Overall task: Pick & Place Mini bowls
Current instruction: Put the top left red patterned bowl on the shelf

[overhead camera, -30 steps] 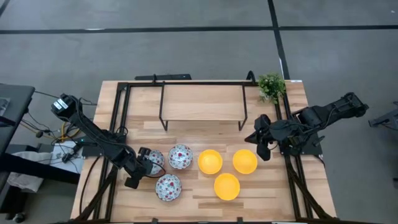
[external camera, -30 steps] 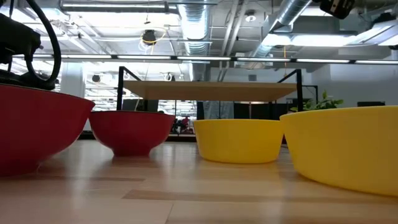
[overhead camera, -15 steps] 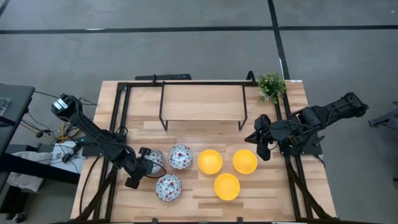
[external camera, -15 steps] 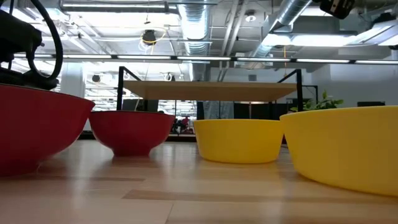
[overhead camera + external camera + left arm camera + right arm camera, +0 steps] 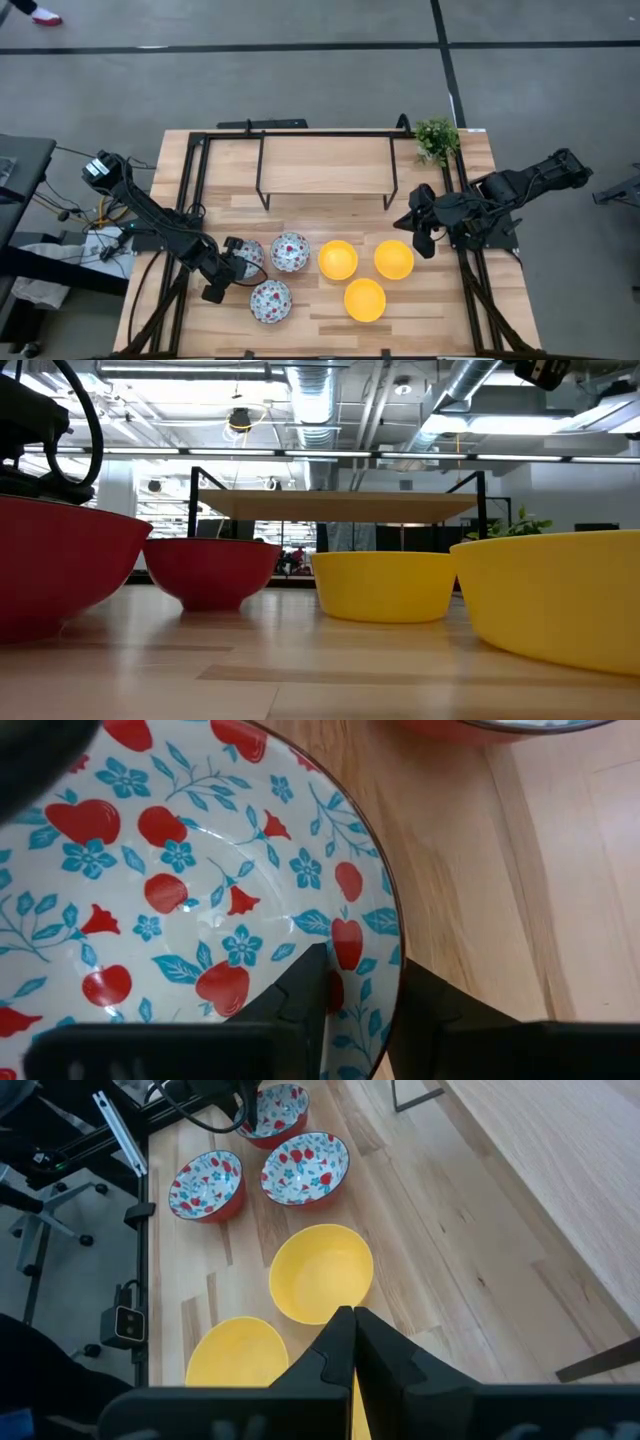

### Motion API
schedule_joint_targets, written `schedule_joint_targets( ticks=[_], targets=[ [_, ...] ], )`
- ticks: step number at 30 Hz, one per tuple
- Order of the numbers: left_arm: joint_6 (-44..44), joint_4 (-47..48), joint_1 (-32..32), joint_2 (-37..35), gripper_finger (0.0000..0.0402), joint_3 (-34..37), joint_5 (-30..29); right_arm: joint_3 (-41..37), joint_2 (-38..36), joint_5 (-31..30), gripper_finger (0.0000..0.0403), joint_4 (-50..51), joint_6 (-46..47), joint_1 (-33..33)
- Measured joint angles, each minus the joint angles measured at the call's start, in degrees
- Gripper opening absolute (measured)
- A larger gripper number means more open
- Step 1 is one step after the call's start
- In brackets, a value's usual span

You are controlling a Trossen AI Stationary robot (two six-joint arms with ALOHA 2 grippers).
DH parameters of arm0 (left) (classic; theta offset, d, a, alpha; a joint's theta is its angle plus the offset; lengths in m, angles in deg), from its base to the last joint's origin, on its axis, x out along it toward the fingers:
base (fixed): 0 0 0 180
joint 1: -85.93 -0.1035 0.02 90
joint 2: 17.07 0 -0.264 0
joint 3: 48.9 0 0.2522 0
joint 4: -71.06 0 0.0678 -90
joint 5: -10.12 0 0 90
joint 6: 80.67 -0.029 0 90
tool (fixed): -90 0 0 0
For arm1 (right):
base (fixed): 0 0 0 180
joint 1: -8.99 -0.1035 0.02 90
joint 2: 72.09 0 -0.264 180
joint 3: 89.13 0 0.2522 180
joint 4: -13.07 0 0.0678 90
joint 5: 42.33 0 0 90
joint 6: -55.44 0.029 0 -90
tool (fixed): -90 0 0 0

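I can read no writing or labels anywhere; I see a light wooden surface (image 5: 330, 170) framed by black rails, a small green plant (image 5: 437, 138) at its far right corner, grey floor around it and, from the low camera, an open ceiling with ducts and strip lights. My left hand (image 5: 238, 262) is still part open around the rim of one floral bowl (image 5: 180, 890), one finger (image 5: 300, 995) inside and one outside, with two more floral bowls (image 5: 289, 252) just beside it. Three yellow bowls (image 5: 338, 259) sit clustered near my right hand (image 5: 420, 235), which hangs above the surface clenched and holding nothing.
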Motion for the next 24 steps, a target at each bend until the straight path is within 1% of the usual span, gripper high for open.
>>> schedule_joint_targets(
  ticks=[17, 24],
  targets=[
    [0.1, -1.0, 0.0, 0.0, 0.0075, 0.0, 0.1, 0.0, 0.0, 0.0, 0.0, 0.0, -0.4, 0.0],
    [0.4, -1.0, 0.0, -0.5, 0.0049, -0.6, -1.0, 0.0, 0.0, 0.0, 0.0, 0.0, -0.5, 0.0]
  ],
)
